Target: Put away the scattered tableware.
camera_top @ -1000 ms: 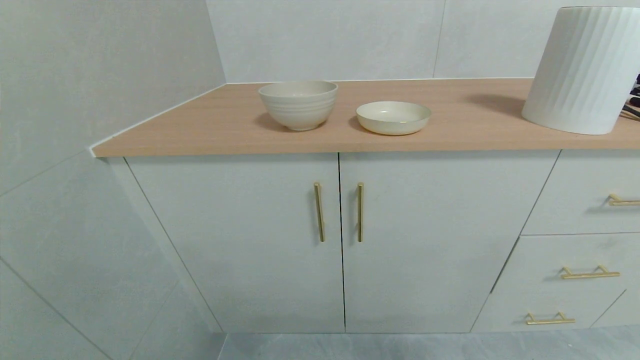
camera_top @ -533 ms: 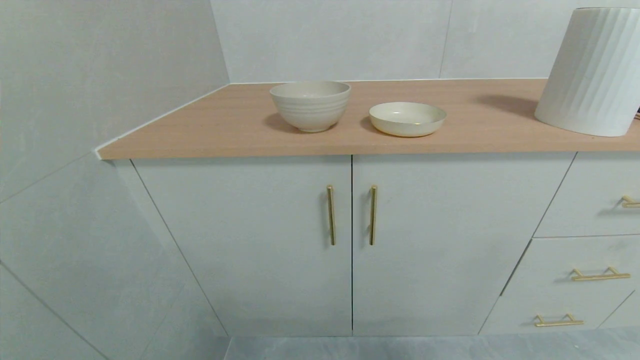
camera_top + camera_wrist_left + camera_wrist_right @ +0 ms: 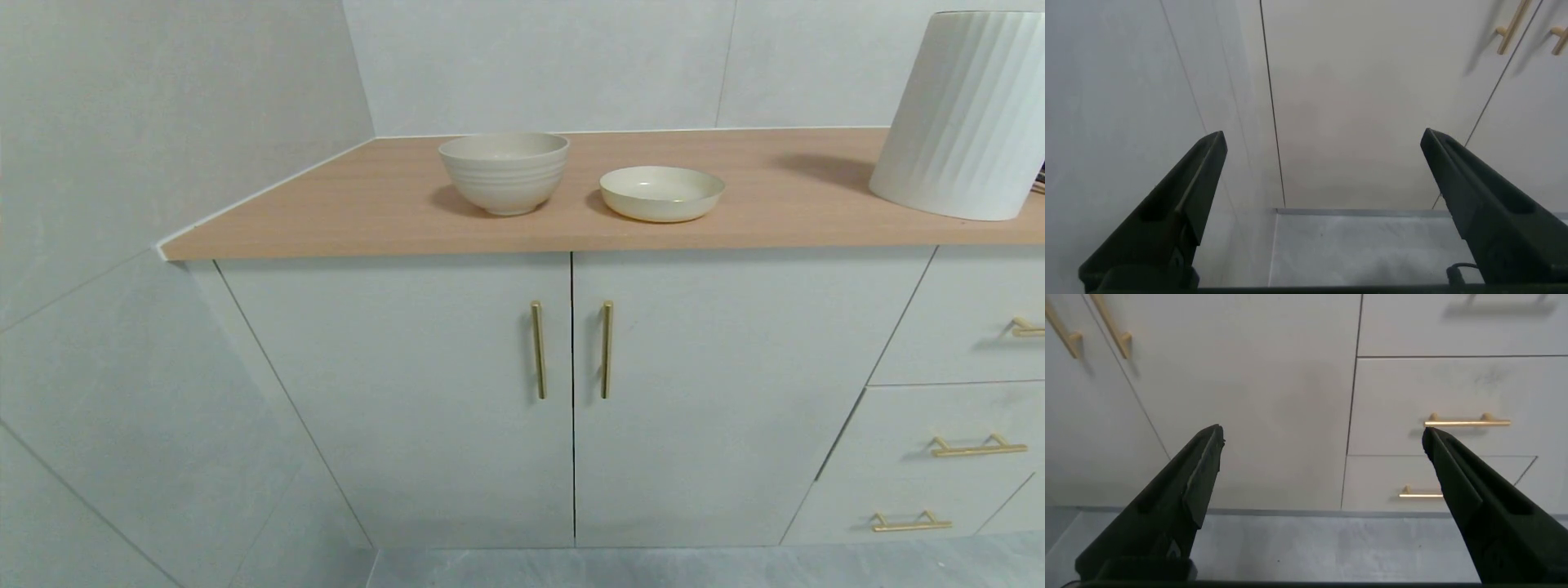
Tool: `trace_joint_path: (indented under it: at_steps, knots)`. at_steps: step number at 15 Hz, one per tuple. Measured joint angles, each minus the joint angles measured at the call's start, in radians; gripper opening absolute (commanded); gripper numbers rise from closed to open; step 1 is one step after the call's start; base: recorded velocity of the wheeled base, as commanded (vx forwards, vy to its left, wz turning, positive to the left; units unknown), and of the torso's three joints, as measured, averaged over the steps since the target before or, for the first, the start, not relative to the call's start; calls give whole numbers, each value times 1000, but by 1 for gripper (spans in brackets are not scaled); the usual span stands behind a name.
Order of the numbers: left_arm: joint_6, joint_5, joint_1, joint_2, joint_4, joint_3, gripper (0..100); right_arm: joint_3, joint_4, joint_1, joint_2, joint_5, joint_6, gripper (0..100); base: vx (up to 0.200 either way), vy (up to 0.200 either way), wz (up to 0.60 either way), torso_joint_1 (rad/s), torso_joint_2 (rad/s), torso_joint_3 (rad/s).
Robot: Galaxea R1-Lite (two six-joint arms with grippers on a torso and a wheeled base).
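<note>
Head view: a ribbed beige ceramic bowl (image 3: 504, 171) and a shallow cream dish (image 3: 661, 193) sit side by side, apart, on the wooden countertop (image 3: 367, 212). The left gripper (image 3: 1321, 137) has its jaws spread wide, with a white cabinet door (image 3: 1372, 106) ahead between them. The right gripper (image 3: 1321, 431) is equally spread, facing a brass-handled white drawer (image 3: 1437, 392).

No lettering, number or sign is legible on the bowl (image 3: 504, 171), dish (image 3: 661, 193) or cabinet (image 3: 392, 392)

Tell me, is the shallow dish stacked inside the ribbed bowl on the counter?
No, the shallow dish sits on the wooden counter beside the ribbed bowl, with a clear gap between them.
</note>
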Motion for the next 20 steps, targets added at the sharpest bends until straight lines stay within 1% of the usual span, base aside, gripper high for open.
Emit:
trace_joint_path:
  at_steps: [4,5,6,8,10,12,15,17,18,20]
  knots:
    - [0,0,0,0,0,0,100,-6,-3,1,0,0,1,100,0,0,0,0,0,0]
    - [0,0,0,0,0,0,100,-42,-5,1,0,7,9,100,0,0,0,0,0,0]
    - [0,0,0,0,0,0,100,-99,1,2,4,36,22,100,0,0,0,0,0,0]
    - [0,-1,0,0,0,0,100,-168,61,7,48,150,37,100,0,0,0,0,0,0]
    - [1,0,0,0,0,0,100,-198,81,15,138,230,39,100,0,0,0,0,0,0]
    - [1,-1,0,0,0,0,100,-233,88,38,277,291,25,100,0,0,0,0,0,0]
    - [1,0,0,0,0,0,100,-341,91,144,545,344,23,100,0,0,0,0,0,0]
    - [3,-1,0,0,0,0,100,-444,60,261,747,362,74,100,0,0,0,0,0,0]
    - [3,-1,0,0,0,0,100,-489,23,314,832,366,107,100,0,0,0,0,0,0]
    - [2,-1,0,0,0,0,100,-577,-107,403,1029,372,157,100,0,0,0,0,0,0]
